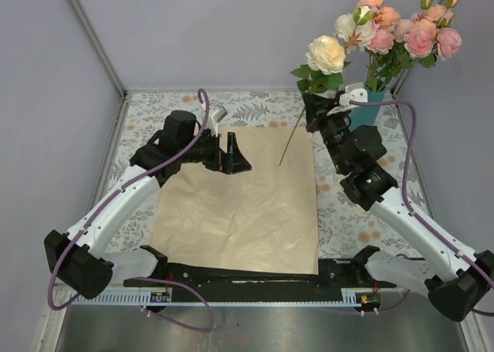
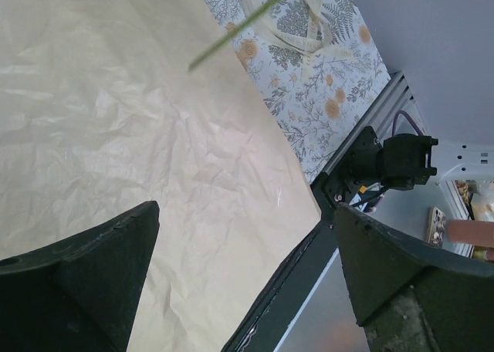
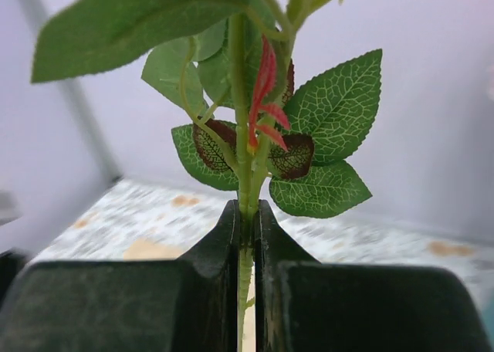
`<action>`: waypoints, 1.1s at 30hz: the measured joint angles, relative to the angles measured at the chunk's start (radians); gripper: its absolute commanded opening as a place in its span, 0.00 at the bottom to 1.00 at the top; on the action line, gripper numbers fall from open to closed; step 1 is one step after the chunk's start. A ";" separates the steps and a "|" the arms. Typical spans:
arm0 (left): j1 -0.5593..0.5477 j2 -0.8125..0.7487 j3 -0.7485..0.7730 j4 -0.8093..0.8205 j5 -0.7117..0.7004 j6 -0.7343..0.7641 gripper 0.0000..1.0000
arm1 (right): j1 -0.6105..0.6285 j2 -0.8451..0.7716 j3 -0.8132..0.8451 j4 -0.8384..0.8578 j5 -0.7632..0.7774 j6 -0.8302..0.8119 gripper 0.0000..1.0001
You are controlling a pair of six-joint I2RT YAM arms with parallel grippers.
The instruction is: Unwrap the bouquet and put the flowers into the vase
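Note:
The bouquet's tan kraft paper (image 1: 239, 205) lies unrolled flat on the table. My right gripper (image 1: 314, 109) is shut on the green stem (image 3: 245, 213) of a cream rose (image 1: 326, 53), just below its leaves (image 3: 324, 147). That rose is held up, left of the teal vase (image 1: 369, 105), and its stem end (image 1: 285, 155) hangs over the paper's far right corner. Several pink and peach flowers (image 1: 409, 28) stand in the vase. My left gripper (image 1: 235, 157) hovers open over the paper's far edge with nothing between its fingers (image 2: 77, 282). The stem tip (image 2: 239, 24) shows in the left wrist view.
A cream ribbon (image 2: 309, 28) lies on the floral tablecloth (image 1: 154, 113) beyond the paper. Grey walls with metal rails (image 1: 93, 39) enclose the table on three sides. A black bar (image 1: 247, 275) runs along the near edge between the arm bases.

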 measured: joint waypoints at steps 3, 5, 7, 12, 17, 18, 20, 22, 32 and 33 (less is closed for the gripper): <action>0.000 0.000 0.000 0.001 -0.001 -0.003 0.99 | -0.027 -0.041 0.000 0.056 0.094 -0.173 0.00; 0.000 0.000 0.000 0.000 -0.006 -0.004 0.99 | -0.073 -0.059 0.002 0.082 0.135 -0.264 0.00; 0.000 -0.002 0.000 0.000 -0.014 -0.005 0.99 | -0.129 -0.069 0.006 0.098 0.161 -0.323 0.00; 0.000 -0.024 0.000 -0.002 -0.058 -0.004 0.99 | -0.290 -0.080 0.008 0.169 0.170 -0.400 0.00; 0.000 -0.056 0.000 -0.010 -0.107 -0.004 0.99 | -0.412 -0.070 0.059 0.221 0.170 -0.449 0.00; 0.000 -0.059 0.000 -0.011 -0.113 -0.004 0.99 | -0.430 -0.065 0.077 0.229 0.170 -0.457 0.00; 0.000 -0.066 0.000 -0.011 -0.129 -0.003 0.99 | -0.461 -0.053 0.112 0.246 0.166 -0.462 0.00; 0.000 -0.071 0.000 -0.012 -0.140 -0.003 0.99 | -0.499 -0.035 0.149 0.262 0.156 -0.463 0.00; 0.000 -0.076 0.000 -0.014 -0.171 -0.003 0.99 | -0.621 0.101 0.233 0.351 0.094 -0.408 0.00; 0.000 -0.076 0.000 -0.014 -0.174 -0.003 0.99 | -0.625 0.120 0.243 0.354 0.088 -0.402 0.00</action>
